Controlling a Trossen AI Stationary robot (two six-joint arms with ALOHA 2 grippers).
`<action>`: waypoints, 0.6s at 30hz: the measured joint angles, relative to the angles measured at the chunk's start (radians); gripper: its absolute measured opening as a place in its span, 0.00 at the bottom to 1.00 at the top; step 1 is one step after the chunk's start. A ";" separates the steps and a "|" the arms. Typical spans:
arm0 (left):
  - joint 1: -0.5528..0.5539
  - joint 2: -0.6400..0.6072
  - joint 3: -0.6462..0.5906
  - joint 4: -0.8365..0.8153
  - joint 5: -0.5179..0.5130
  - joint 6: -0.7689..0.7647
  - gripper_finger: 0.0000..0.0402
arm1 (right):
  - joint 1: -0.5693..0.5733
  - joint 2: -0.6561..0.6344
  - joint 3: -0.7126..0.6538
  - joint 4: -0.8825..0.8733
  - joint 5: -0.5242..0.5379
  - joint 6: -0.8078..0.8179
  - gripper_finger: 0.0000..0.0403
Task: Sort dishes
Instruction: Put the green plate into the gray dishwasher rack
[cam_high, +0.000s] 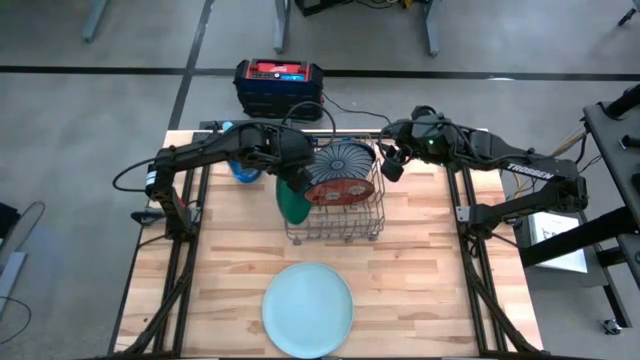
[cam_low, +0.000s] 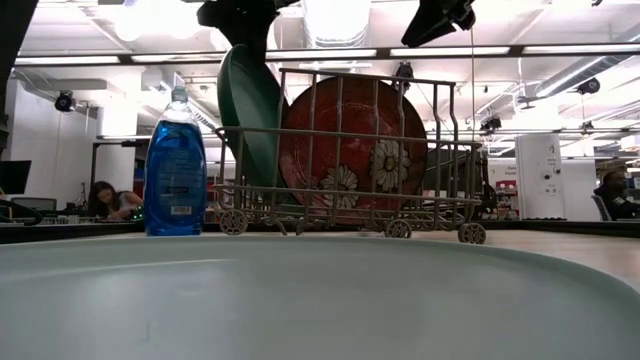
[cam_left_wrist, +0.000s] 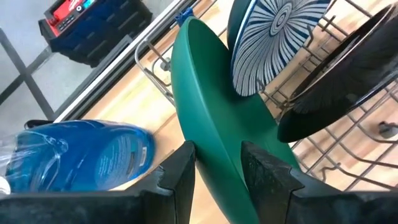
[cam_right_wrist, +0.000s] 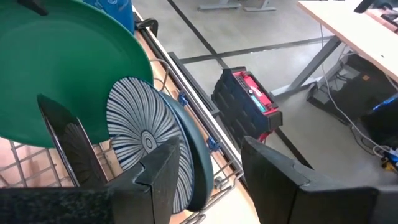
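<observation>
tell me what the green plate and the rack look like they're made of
Green plate: seems to be plastic or melamine, though glazed ceramic is possible; uniform colour, thin rim, smooth soft sheen. The left gripper is closed on its edge. Rack: thin metal wire, dull brownish-grey finish, open grid of bent rods with small wheel-like feet.

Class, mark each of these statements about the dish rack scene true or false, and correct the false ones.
1. The left hand is closed on the rim of the green plate. True.
2. The striped plate lies flat on the table. False: it stands upright in the wire rack.
3. A pale plate lies flat on the table in front of the rack. True.
4. The right hand grips the red flowered plate. False: it holds nothing, hovering near the rack's far end.
5. The blue bottle stands inside the rack. False: it stands beside it.
</observation>
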 joint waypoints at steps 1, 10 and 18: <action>0.000 0.000 -0.005 0.001 -0.001 0.003 0.29 | 0.000 0.000 -0.003 0.000 0.000 0.001 0.41; 0.002 -0.001 -0.029 -0.002 -0.010 0.014 0.29 | 0.000 0.000 -0.040 0.009 -0.001 0.020 0.42; 0.002 -0.001 0.020 -0.001 -0.001 0.037 0.29 | 0.000 0.000 -0.078 0.040 0.000 0.031 0.43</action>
